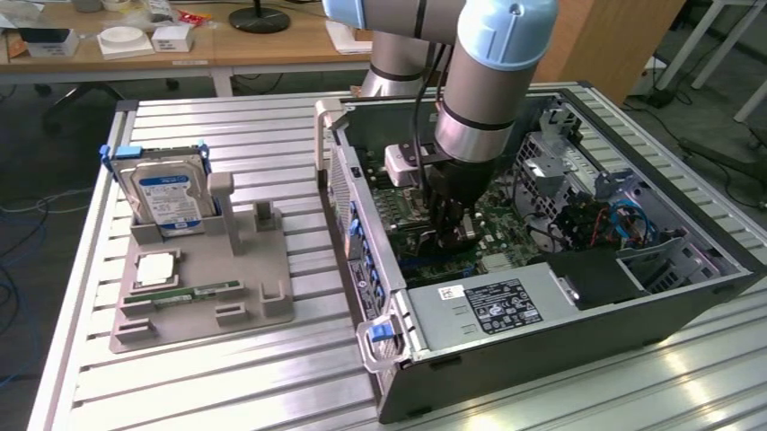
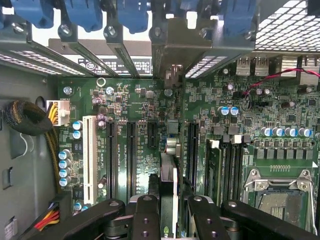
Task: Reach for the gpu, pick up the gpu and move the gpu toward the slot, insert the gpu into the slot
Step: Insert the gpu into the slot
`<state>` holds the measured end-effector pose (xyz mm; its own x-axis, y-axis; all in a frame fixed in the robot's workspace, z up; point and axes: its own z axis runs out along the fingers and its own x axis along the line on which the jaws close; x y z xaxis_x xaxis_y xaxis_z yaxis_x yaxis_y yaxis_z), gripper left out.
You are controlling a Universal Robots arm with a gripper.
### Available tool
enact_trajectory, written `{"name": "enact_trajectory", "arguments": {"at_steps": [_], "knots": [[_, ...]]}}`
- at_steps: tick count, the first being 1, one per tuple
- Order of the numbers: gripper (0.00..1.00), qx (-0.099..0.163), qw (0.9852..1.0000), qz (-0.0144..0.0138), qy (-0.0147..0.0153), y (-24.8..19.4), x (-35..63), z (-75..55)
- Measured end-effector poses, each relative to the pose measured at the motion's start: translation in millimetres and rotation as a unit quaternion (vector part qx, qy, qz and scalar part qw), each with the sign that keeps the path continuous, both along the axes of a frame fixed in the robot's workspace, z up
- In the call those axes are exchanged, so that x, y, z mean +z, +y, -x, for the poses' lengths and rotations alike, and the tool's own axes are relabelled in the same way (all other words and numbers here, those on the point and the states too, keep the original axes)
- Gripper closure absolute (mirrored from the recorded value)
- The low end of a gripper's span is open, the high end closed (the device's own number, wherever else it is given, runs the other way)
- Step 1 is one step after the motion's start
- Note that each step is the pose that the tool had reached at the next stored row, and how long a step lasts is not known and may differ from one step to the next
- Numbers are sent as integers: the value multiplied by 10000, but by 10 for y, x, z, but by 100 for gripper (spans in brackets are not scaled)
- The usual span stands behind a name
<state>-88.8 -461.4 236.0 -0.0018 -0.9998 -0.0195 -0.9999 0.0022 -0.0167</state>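
From my remote seat, starting at the left of the exterior view, I see the grey fixture tray (image 1: 198,301) lying on the slatted aluminium table (image 1: 276,144). A hard drive (image 1: 167,199) with a blue-white label stands upright in the tray's upper left holder, and a small green memory stick (image 1: 189,293) lies flat nearer the tray's lower edge. A pale square part (image 1: 157,266) sits between them.

Moving right, the open computer case (image 1: 540,296) takes up the centre and right of that frame, its side panel off and the motherboard (image 1: 462,256) exposed. The arm (image 1: 486,81) comes down from the top of the frame into the case, and the gripper (image 1: 452,235) is low over the motherboard, near the frame's centre.

In the wrist view, left to right, I see a bundle of sleeved cable (image 2: 27,117) by the case wall, a white expansion slot (image 2: 89,155), then several black slots (image 2: 131,157). At the bottom centre, the black fingers (image 2: 145,217) are clamped on the gpu (image 2: 168,187), which I see edge-on as a thin upright card between them. Its metal end bracket (image 2: 172,55) reaches up to the rear slot openings at the top centre, among the blue retaining clips (image 2: 132,15). The card stands over the motherboard's slot area; I cannot tell whether it is seated. To the right are memory sockets (image 2: 227,167) and the CPU socket (image 2: 280,197).
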Motion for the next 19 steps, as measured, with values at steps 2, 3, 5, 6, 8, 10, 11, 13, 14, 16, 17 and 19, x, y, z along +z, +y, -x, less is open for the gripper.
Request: {"name": "enact_trajectory", "arguments": {"at_steps": [2, 3, 5, 6, 8, 10, 11, 13, 14, 16, 17, 19], "knots": [[74, 0, 10000, 0, 0, 0, 0, 0], [74, 0, 10000, 0, 0, 0, 0, 0], [74, 0, 10000, 0, 0, 0, 0, 0], [74, 0, 10000, 0, -1, 0, -1, 2], [74, 0, 10000, -1, -1, 1, -1, 7], [74, 0, 10000, -1, -1, 0, -1, 12], [74, 1, 10000, 0, -1, 0, 0, 14], [74, 1, 10000, -1, -1, 0, -1, 16], [74, 1, 10000, 0, -1, 0, -1, 17], [74, 0, 10000, 0, 0, 0, 0, 18], [74, 0, 10000, 0, 0, 0, 0, 19], [74, 1, 10000, 0, 0, 0, -4, 21]]}}
